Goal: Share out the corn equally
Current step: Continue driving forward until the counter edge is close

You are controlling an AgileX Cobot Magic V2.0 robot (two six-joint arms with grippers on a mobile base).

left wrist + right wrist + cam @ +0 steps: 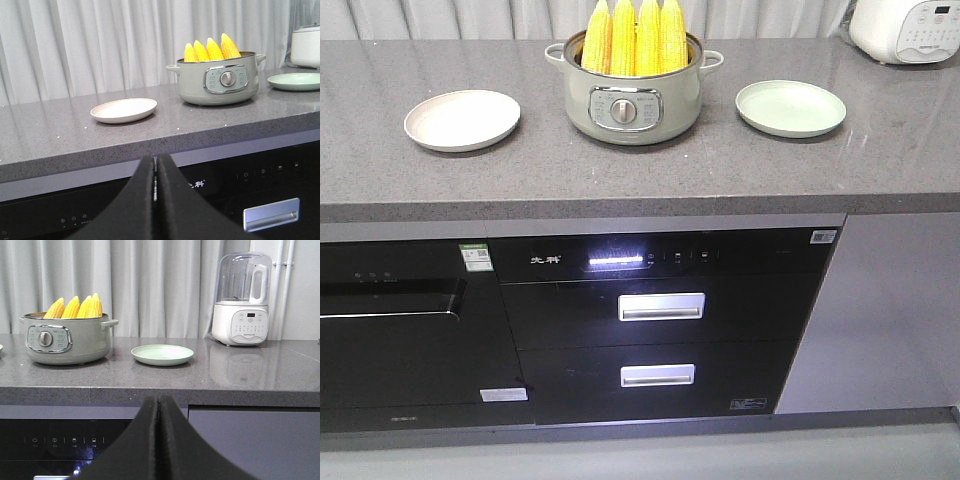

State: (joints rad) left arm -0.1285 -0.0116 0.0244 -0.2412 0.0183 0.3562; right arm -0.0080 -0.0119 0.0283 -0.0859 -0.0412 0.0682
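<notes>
Corn cobs (pixel 635 38), bright yellow, are standing upright in a sage-green electric pot (pixel 630 105) for sharing out; left gripper (pixel 155 200) and right gripper (pixel 160 440) are hanging closed, empty.

I see a grey speckled counter (pixel 650 170). At its centre stands a pale green electric pot (pixel 630 110). A beige plate (pixel 462 120) lies left of the pot and a green plate (pixel 790 107) right, both apart from it. A white appliance (pixel 910 30) stands at far right.

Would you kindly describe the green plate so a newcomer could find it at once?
On the grey countertop stands a pot of upright corn. The green plate lies empty to its right, towards a white appliance; the cream plate sits on the left.
</notes>
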